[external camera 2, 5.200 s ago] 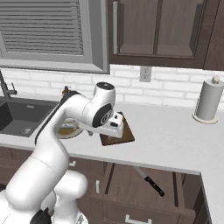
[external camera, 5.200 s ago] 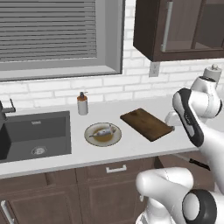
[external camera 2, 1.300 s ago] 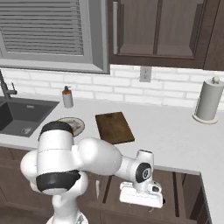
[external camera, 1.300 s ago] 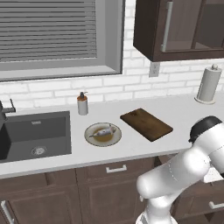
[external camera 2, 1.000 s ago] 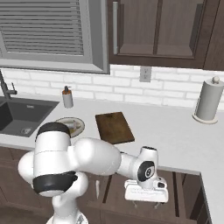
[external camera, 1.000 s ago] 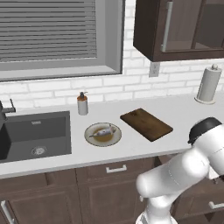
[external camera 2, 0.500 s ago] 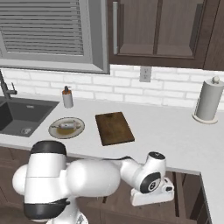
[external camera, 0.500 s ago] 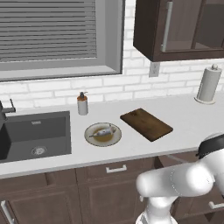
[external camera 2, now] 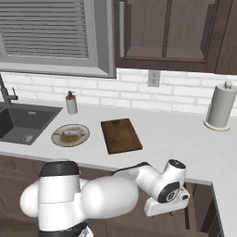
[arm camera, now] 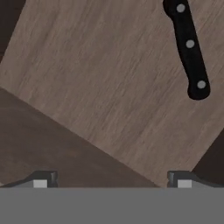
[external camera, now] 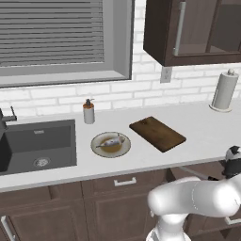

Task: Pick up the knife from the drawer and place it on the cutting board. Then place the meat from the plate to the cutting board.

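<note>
In the hand view the knife (arm camera: 189,43) lies on the pale wood floor of the open drawer (arm camera: 100,78). Its black riveted handle is at the upper right and its blade runs off the top edge. My gripper (arm camera: 112,181) hangs over the drawer floor, open and empty, with the handle ahead and off to the right. In the right base view my hand (external camera 2: 165,206) is low, under the counter edge. On the counter, the cutting board (external camera: 157,133) (external camera 2: 121,135) is bare. The plate (external camera: 94,145) (external camera 2: 55,137) to its left holds the meat (external camera: 112,141) (external camera 2: 71,133).
A soap dispenser (external camera: 88,112) stands behind the plate and a sink (external camera: 40,143) lies to the left. A paper towel roll (external camera: 222,91) (external camera 2: 218,106) stands at the far right of the counter. A dark drawer wall (arm camera: 43,140) crosses the lower left of the hand view.
My arm has swung down and to the right, below the counter edge and over the open drawer. The jaws have stayed open. Nothing on the counter has moved.
</note>
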Motion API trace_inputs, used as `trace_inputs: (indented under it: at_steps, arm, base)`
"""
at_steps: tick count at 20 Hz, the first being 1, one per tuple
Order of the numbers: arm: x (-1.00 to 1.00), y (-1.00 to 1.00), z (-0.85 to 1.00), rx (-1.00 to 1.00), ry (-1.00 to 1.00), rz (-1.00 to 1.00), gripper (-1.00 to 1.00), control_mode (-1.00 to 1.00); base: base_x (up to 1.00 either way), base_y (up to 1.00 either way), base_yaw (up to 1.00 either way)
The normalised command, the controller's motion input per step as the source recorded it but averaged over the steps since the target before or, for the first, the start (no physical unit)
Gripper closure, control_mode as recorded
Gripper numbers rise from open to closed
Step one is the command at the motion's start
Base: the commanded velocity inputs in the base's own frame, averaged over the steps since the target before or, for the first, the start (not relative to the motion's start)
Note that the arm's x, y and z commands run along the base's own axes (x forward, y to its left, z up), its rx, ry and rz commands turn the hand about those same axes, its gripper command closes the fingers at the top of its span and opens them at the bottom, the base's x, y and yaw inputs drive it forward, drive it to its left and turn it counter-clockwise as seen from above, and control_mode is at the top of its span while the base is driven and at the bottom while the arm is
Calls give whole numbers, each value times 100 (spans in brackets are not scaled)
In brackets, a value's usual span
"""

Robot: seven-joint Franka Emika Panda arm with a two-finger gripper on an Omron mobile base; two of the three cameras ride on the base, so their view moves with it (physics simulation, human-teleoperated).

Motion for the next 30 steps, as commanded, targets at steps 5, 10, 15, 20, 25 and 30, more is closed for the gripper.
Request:
trace_inputs:
  at_steps: [5, 10, 15, 20, 25, 30]
  arm:
    - [12, 0, 0, 6, 0, 9, -100, -100]
    - [26, 0, 0, 5, 0, 8, -100, -100]
    - [42, -1, -7, 1, 0, 5, -100, -100]
    - [31, -4, -25, 0, 0, 5, -100, -100]
    - [10, -9, -45, 0, 0, 4, -100, -100]
    - [10, -12, -34, 0, 0, 4, -100, -100]
  base:
    - [0, 0, 0]
    - [0, 0, 0]
    - [0, 0, 0]
    - [0, 0, 0]
    - [0, 0, 0]
    - [0, 0, 0]
